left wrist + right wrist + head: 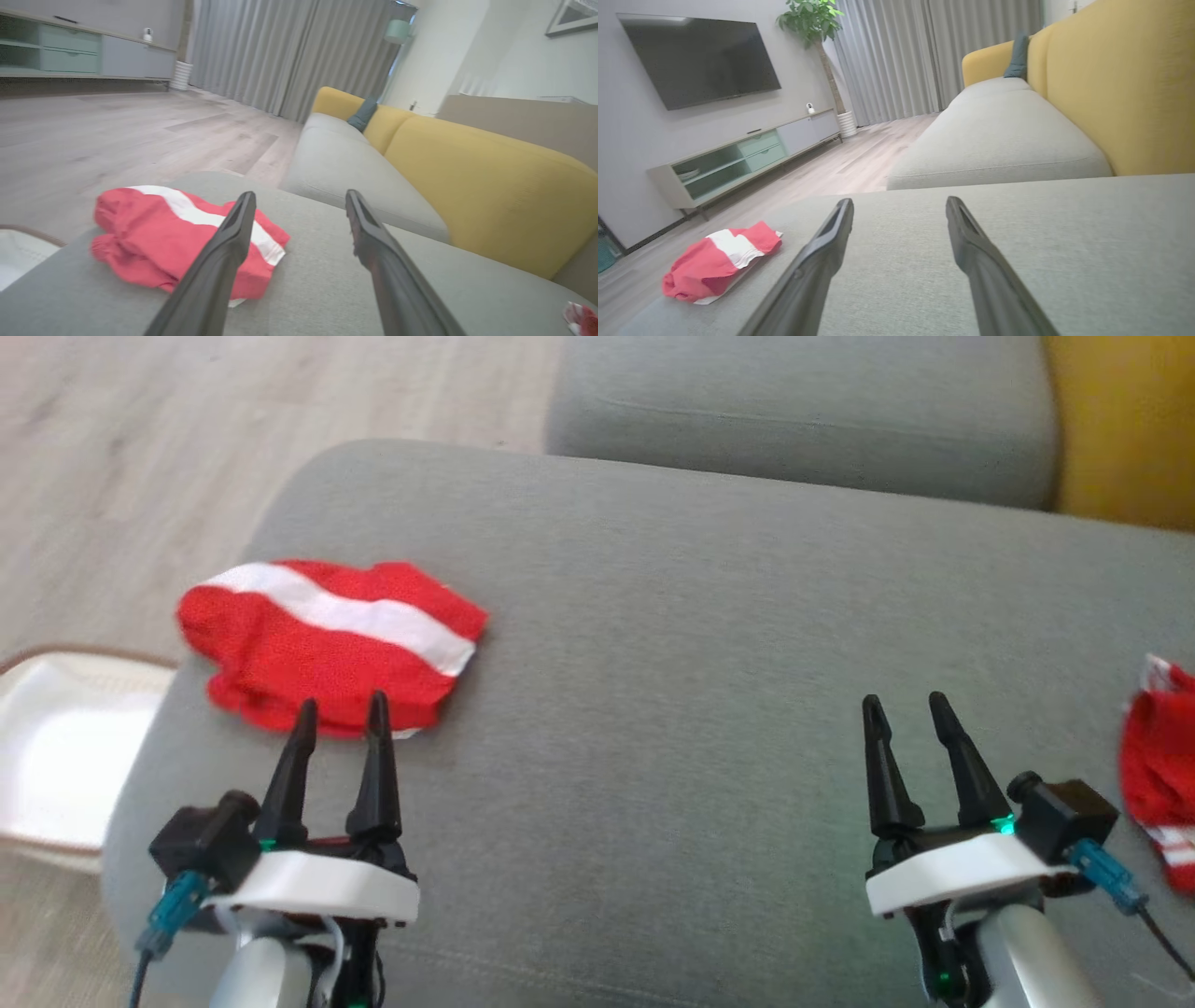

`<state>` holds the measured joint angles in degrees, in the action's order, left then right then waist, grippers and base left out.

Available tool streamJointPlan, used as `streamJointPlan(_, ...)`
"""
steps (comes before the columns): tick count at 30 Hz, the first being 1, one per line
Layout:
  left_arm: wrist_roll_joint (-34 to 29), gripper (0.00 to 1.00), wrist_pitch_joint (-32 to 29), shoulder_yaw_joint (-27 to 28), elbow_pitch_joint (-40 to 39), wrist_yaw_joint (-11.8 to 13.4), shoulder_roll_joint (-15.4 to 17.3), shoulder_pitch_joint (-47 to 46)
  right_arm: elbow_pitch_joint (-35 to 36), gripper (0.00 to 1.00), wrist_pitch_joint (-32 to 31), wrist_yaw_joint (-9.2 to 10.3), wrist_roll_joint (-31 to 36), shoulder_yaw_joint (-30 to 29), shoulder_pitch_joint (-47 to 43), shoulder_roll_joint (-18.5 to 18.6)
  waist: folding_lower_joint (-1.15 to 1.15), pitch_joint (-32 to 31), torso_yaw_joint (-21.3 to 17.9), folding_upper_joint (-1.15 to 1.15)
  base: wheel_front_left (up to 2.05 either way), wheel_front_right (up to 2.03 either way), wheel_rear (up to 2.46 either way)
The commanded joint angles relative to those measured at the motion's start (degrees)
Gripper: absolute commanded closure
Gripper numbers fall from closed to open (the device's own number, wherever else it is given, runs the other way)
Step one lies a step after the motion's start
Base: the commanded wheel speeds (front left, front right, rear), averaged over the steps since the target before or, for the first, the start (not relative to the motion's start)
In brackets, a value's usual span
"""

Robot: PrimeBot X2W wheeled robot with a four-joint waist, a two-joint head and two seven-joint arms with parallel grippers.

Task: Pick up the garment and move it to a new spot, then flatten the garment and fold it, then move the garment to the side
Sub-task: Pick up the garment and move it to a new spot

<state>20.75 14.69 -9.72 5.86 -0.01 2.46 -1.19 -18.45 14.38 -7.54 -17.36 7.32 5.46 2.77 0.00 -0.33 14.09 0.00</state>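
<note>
sofa cushion (700, 644): stretching bare and grey across the centre of the frame.
garment (317, 644): lying crumpled at the frame's left, close to the sofa cushion's rounded left edge.
left tool (342, 709): hovering at lower left, fingers spread, gripping nothing, tips overlapping the garment's near hem.
right tool (904, 707): hovering at lower right, fingers spread, empty.
second red cloth (1162, 775): sitting at the right border.

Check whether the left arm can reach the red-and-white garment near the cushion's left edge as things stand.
Probably yes. The left gripper is open with its fingertips at the near edge of the garment, and nothing lies between them on the grey cushion.
</note>
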Motion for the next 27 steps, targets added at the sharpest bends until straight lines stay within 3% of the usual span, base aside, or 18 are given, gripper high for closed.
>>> streamJointPlan(1, -0.6, 0.0, 0.3, 2.4, -1.9, -0.1, 0.4, -1.3, 1.6, 0.0, 0.6, 0.05, -0.7, 1.4, 1.4, 0.1, 0.0, -0.8, 3.6, 0.0, 0.0, 0.0, 0.0)
streamJointPlan(14, -1.3, 0.0, 0.3, 3.6, -1.8, -0.2, 0.4, 0.3, 0.5, 0.0, 0.6, 0.05, -2.3, 3.3, 0.6, 0.1, 0.0, -1.6, 12.8, 0.0, 0.0, 0.0, 0.0)
streamJointPlan(27, -1.4, 0.0, 0.3, 4.8, -2.4, -0.3, 0.4, 0.3, -0.3, 0.0, 0.6, 0.05, -2.6, 4.4, 1.4, 0.1, 0.0, -1.0, 13.6, 0.0, 0.0, 0.0, 0.0)
